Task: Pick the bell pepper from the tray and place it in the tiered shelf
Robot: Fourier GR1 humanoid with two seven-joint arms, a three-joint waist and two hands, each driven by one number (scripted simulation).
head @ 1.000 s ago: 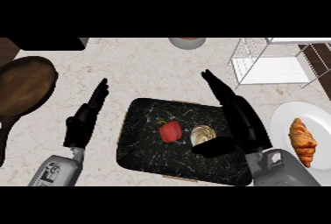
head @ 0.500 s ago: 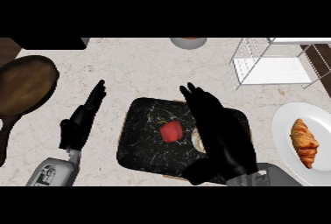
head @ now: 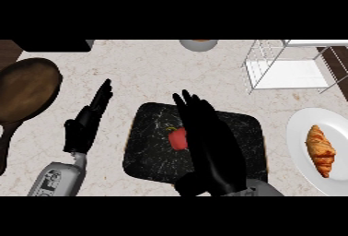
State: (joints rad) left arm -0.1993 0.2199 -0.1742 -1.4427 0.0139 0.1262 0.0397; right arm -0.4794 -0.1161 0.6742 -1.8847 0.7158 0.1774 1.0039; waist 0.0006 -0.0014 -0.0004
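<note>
1. Bell pepper (head: pixel 178 138): it is seen as a small red piece with a yellowish stem tip at its upper left, lying on the dark marbled tray (head: pixel 153 138), just to the left of the right hand (head: pixel 214 152).
2. Its right side is covered by the right hand, so its full outline cannot be made out, and contact between hand and pepper cannot be judged.
3. The right hand is held over the middle of the tray with fingers straight and pointed away from the robot; nothing is gripped by it.
4. Much of the tray's centre and near right part is hidden beneath that hand and forearm.
5. The left hand (head: pixel 85 126) is shown left of the tray, over the counter (head: pixel 156 73), fingers straight and raised, holding nothing.
6. The tiered shelf (head: pixel 285 67), a white wire frame, is placed beyond and to the right of the right hand; its top is cut off by the view's edge.
7. A white plate (head: pixel 299 138) bearing a croissant (head: pixel 321 150) lies right of the right hand, partly cut off at the edge.
8. A brown wooden pan-like dish (head: pixel 27 90) is seen beyond and left of the left hand, cut off at the left edge.
9. A small bowl (head: pixel 198 44) is barely visible at the far edge; its contents are hard to make out.
</note>
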